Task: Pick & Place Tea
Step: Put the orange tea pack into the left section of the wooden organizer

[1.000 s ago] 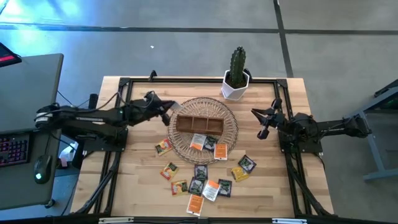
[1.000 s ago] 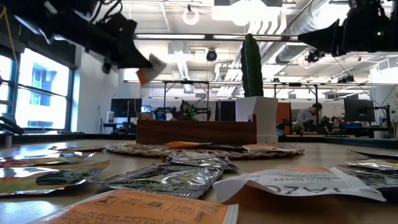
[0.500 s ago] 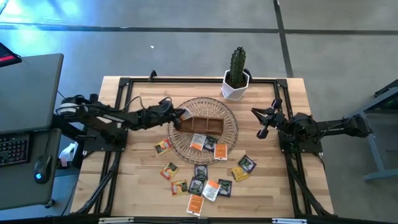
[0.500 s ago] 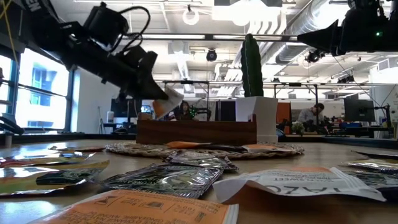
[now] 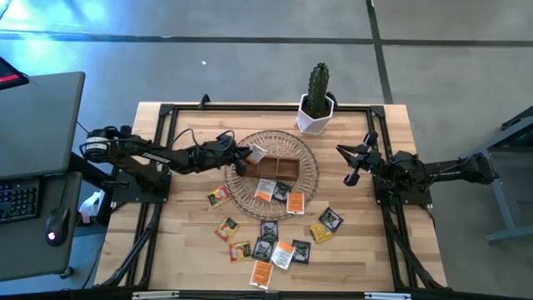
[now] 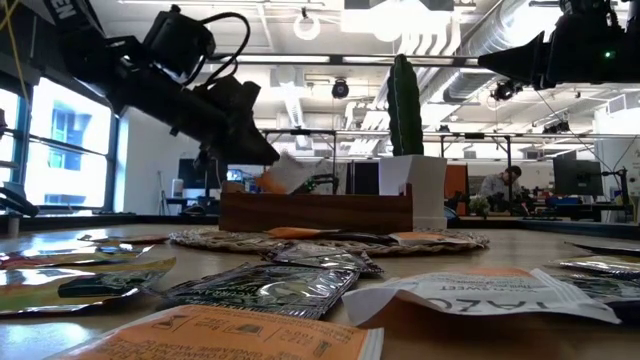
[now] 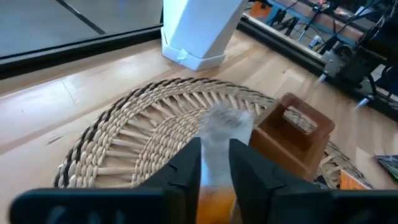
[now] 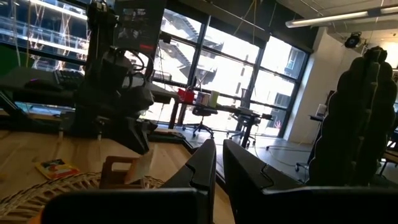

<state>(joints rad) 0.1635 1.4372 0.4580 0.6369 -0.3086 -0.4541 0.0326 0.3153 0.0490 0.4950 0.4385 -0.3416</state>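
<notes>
From above, the left gripper (image 5: 244, 156) is seen at the 9 o'clock end of the wooden box (image 5: 268, 167) on the wicker basket (image 5: 305, 183), letting go of a tea packet (image 5: 257, 155). The right gripper (image 5: 353, 165) is held at 3 o'clock, fingers pressed together. At table height, the packet (image 6: 287, 172) hangs just above the box (image 6: 315, 212). In the left wrist view, the packet (image 7: 221, 140) is coming loose between the parted fingers (image 7: 186, 171).
</notes>
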